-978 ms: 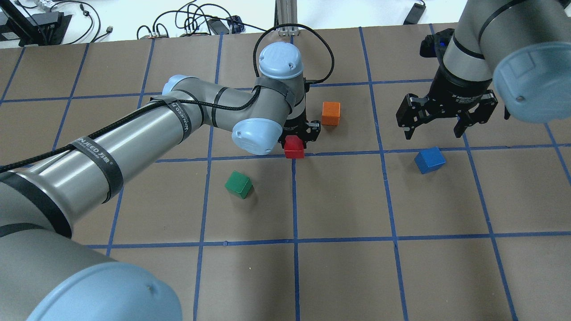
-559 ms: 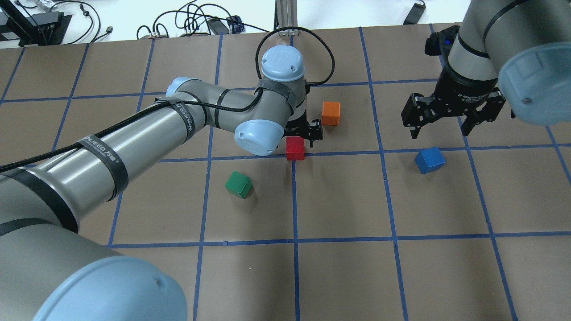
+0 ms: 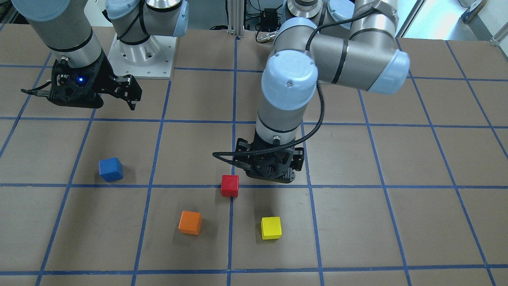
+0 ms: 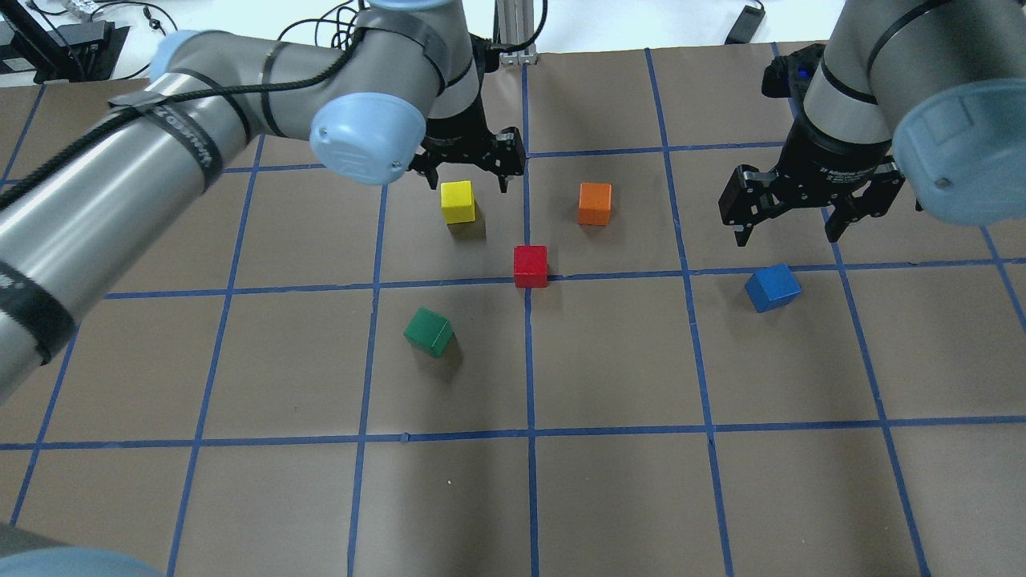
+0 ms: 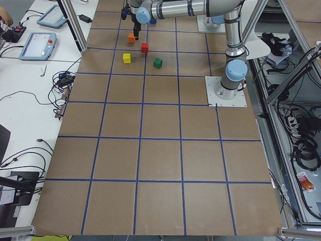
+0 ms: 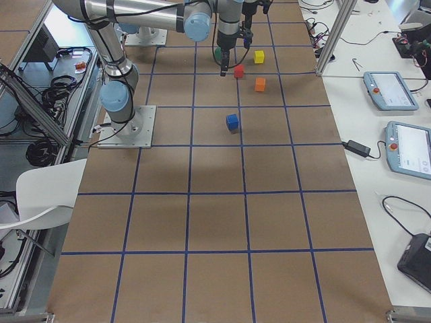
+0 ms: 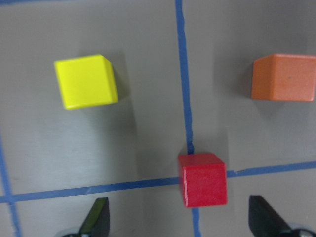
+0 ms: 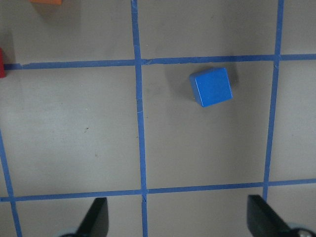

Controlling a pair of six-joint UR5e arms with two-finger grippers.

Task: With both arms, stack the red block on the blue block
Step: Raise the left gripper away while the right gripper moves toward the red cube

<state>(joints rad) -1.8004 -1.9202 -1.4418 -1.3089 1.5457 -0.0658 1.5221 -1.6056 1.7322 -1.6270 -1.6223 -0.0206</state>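
Note:
The red block (image 4: 531, 266) sits alone on a blue tape crossing; it also shows in the left wrist view (image 7: 203, 179) and the front view (image 3: 230, 185). My left gripper (image 4: 469, 170) is open and empty, raised above the table, up and to the left of the red block and near the yellow cube. The blue block (image 4: 773, 288) lies to the right, also in the right wrist view (image 8: 211, 87). My right gripper (image 4: 788, 227) is open and empty, hovering just beyond the blue block.
A yellow cube (image 4: 458, 201), an orange cube (image 4: 595, 203) and a green cube (image 4: 429, 332) lie around the red block. The brown table (image 4: 609, 497) carries a blue tape grid. Cables lie past the far edge.
My left gripper, earlier down around the red block, has opened, risen and moved a short way toward the yellow cube. The red block stays on the table. The right gripper has barely moved.

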